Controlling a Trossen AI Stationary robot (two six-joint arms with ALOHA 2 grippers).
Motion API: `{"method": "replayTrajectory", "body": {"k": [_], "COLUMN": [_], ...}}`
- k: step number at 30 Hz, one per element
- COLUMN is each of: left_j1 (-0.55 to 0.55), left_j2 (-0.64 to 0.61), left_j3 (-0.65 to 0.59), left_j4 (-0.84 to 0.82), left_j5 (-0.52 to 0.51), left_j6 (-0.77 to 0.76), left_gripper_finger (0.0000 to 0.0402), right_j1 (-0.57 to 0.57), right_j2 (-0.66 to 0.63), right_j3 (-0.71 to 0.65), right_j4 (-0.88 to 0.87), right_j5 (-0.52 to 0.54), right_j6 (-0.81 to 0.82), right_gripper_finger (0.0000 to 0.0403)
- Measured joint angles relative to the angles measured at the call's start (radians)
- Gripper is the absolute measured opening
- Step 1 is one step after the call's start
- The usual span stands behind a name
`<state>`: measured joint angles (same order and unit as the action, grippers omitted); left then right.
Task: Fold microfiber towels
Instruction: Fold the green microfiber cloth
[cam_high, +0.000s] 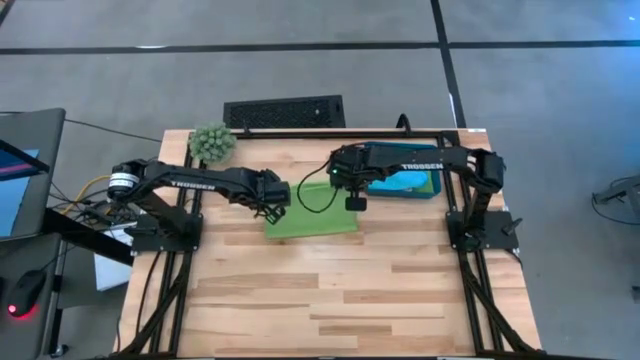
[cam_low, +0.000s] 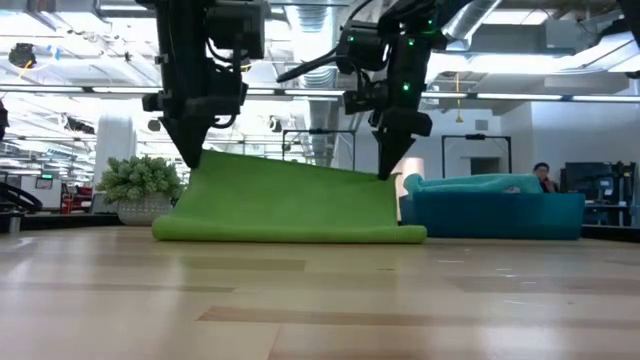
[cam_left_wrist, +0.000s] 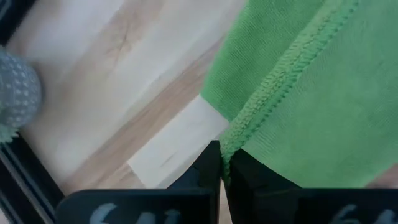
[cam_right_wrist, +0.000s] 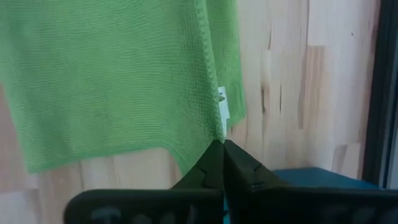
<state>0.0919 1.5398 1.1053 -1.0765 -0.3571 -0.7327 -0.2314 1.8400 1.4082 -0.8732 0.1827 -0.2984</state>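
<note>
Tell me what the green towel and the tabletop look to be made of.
Green towel: soft knit-like microfiber, matte, judging by the fine looped weave and stitched hem. Tabletop: light wood planks, apparently butcher-block with a smooth sealed finish, judging by the jointed strips and visible grain.

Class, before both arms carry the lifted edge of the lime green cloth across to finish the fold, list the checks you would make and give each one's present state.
1. Left gripper shut on the lime green microfiber towel: ok.
2. Right gripper shut on the towel's other corner: ok.
3. Held edge raised off the light wooden table: ok.
4. Held edge level: not ok; it sits lower at the right gripper.
5. Lower edge resting on the table: ok.
6. Fuzzy round green plant ball and dark teal bin clear of the towel: ok.
</note>
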Motion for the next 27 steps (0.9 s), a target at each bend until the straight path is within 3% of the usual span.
{"method": "replayTrajectory", "body": {"k": [7, 20, 27], "left_j1": [0.035, 0.061, -0.047], "left_j2": [0.000, -0.001, -0.070], "left_j3": [0.000, 0.000, 0.000], "left_j4": [0.026, 0.032, -0.066], "left_j5": [0.009, 0.046, 0.011], "left_j6": [0.107, 0.146, 0.037], "left_gripper_finger": [0.0025, 0.0155, 0.0163], "right_j1": [-0.003, 0.002, 0.105], "right_j2": [0.000, -0.007, -0.104], "right_j3": [0.000, 0.000, -0.052], "right_j4": [-0.008, -0.029, -0.100], "right_j5": [0.004, 0.004, -0.023], "right_j6": [-0.008, -0.016, -0.125], "right_gripper_finger": [0.0056, 0.0185, 0.0190]}}
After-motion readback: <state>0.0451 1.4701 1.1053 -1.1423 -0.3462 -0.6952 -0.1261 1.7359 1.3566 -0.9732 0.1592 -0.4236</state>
